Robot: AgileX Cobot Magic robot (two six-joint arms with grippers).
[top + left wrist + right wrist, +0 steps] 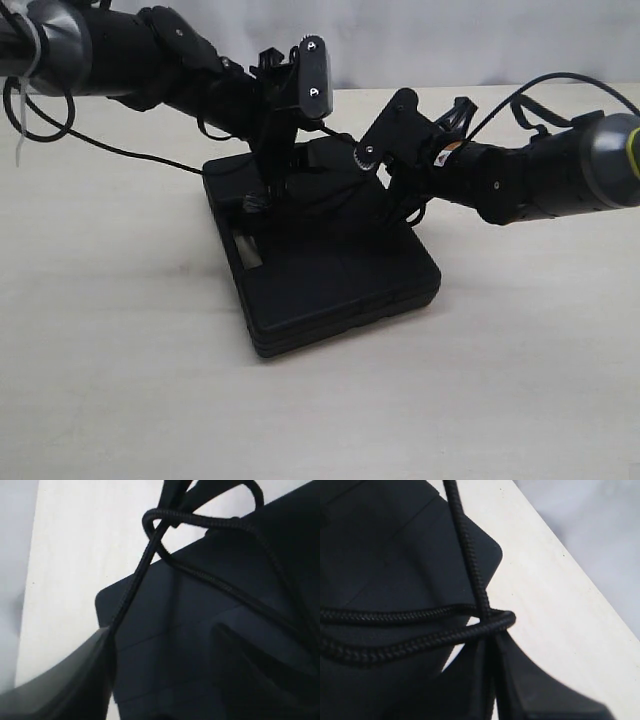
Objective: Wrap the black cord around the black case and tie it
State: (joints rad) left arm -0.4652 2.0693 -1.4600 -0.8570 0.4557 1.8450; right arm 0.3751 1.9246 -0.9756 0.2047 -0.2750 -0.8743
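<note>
The black case (pixel 340 285) lies flat mid-table, its handle slot (pixel 247 252) at the left end. Both grippers hang over its far half. My left gripper (pixel 290 158) points down at the case with its jaws wide apart; in the left wrist view (pixel 162 630) the case (pixel 165 645) and a loop of black cord lie between them. The black cord (pixel 200 522) runs alongside one finger (pixel 75 685). My right gripper (pixel 358 160) is shut on the black cord (pixel 420 645), which loops across its fingertips (pixel 492 640) above the case's corner (pixel 380 540). A short taut stretch of cord (pixel 335 131) spans the two grippers.
A glossy robot cable (pixel 110 148) trails over the table (pixel 120 350) behind the left arm. Another cable (pixel 545 80) arcs above the right arm. The table's far edge and a pale wall (pixel 450 40) lie close behind the case.
</note>
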